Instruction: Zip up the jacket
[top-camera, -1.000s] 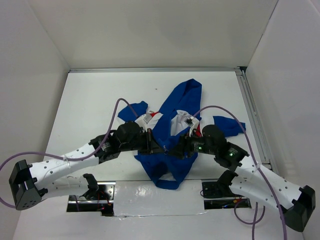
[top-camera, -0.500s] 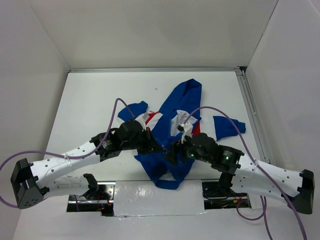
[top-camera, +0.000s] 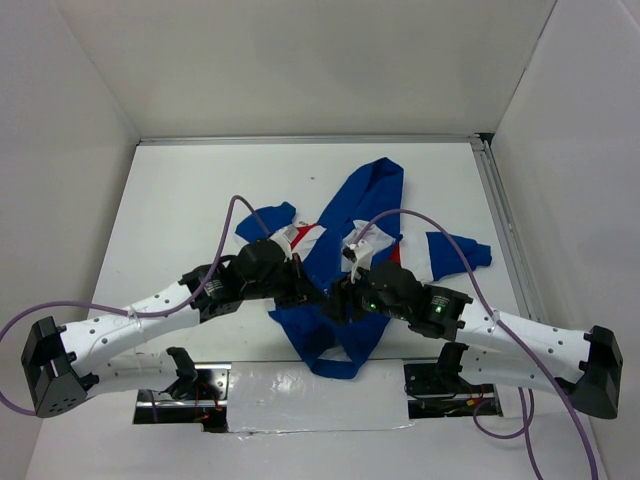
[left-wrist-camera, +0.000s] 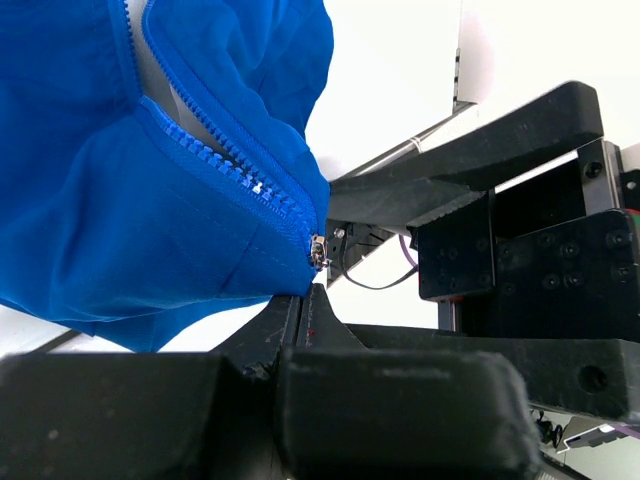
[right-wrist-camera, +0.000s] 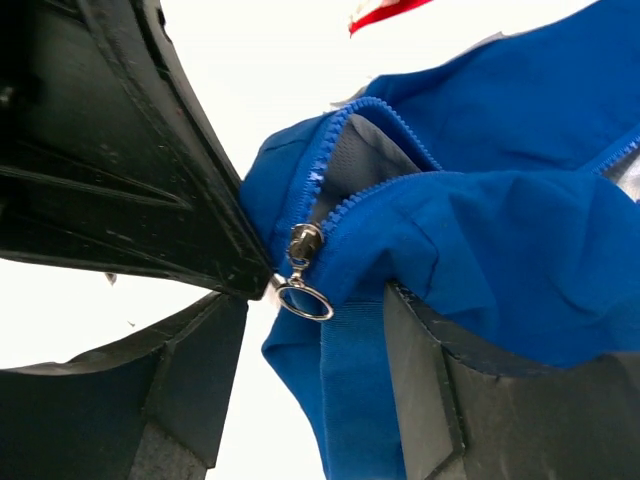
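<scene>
The blue jacket (top-camera: 365, 200) lies rumpled at the table's middle, its front open and red and white panels showing. My left gripper (top-camera: 318, 295) is shut on the jacket's bottom hem right below the zipper's lower end (left-wrist-camera: 319, 250); its jaws press together (left-wrist-camera: 300, 297). My right gripper (top-camera: 338, 300) faces it from the right, almost touching. Its jaws stand open around the hem (right-wrist-camera: 315, 300). The metal slider (right-wrist-camera: 303, 245) and its ring pull (right-wrist-camera: 305, 298) hang between the fingers, and the right finger (right-wrist-camera: 430, 360) rests against the fabric. Above the slider the zipper teeth (right-wrist-camera: 330, 150) are apart.
White walls close in the table (top-camera: 200, 180) on three sides. A metal rail (top-camera: 500, 220) runs along its right edge. Purple cables (top-camera: 238, 215) loop above both arms. The arm bases (top-camera: 190, 380) sit at the near edge.
My right gripper has moved left across the jacket's lower front, up to the left gripper and the zipper's bottom. The left arm has stayed put, still shut on the hem.
</scene>
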